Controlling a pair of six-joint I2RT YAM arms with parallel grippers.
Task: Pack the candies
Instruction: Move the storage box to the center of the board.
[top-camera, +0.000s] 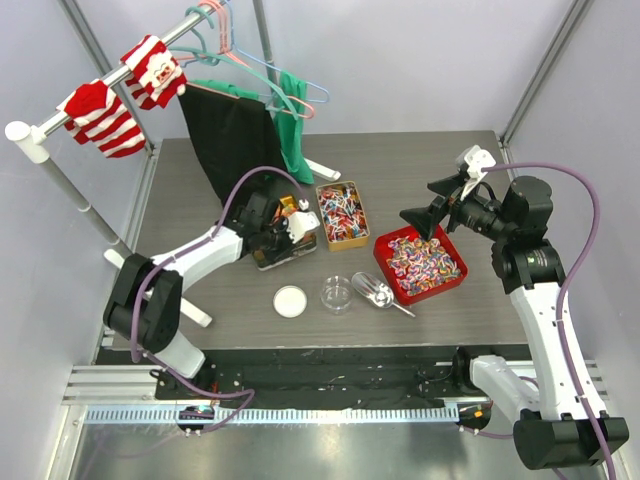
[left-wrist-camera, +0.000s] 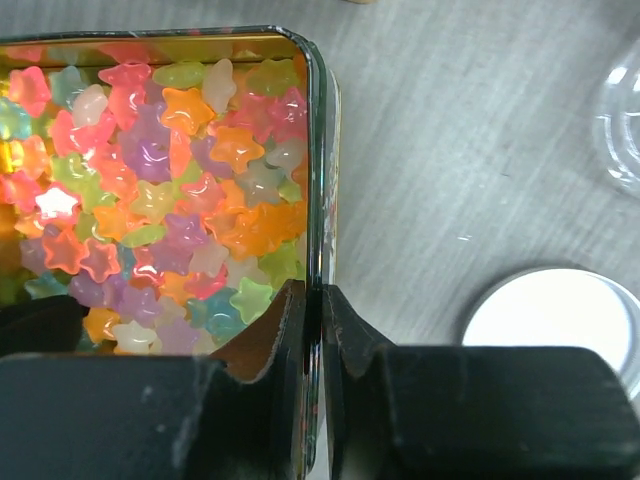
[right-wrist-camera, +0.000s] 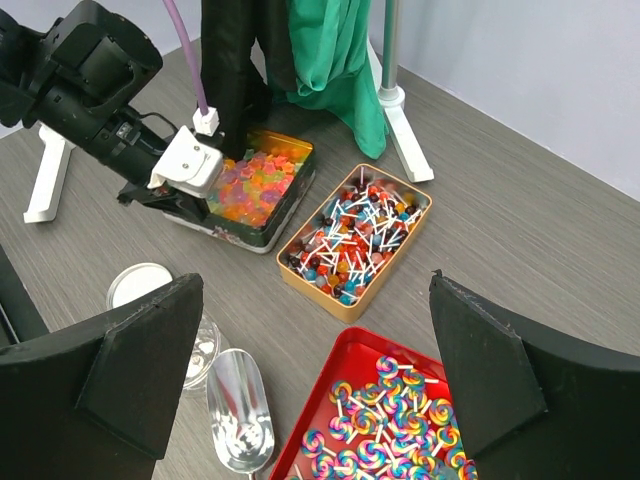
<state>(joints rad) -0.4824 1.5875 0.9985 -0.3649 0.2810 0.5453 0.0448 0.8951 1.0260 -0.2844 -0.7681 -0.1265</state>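
The left gripper (left-wrist-camera: 312, 300) is pinching the tin (left-wrist-camera: 316, 150) by its side wall, fingers closed on the rim, probably to steady or drag it. The candies (left-wrist-camera: 170, 170) are lying inside, at 10 o'clock from the pinch. That wall is running 12 to 6. The right gripper (right-wrist-camera: 320, 370) is hanging wide open above the red tray (right-wrist-camera: 350, 338).

From above: bare worktop (top-camera: 430, 165) open at two o'clock; hanging clothes (top-camera: 232, 130) block eleven; left hand (left-wrist-camera: 313, 305) gripping tin (left-wrist-camera: 318, 150) fills nine; cup (top-camera: 337, 293), scoop (top-camera: 372, 290), lid (top-camera: 290, 301) crowd six.
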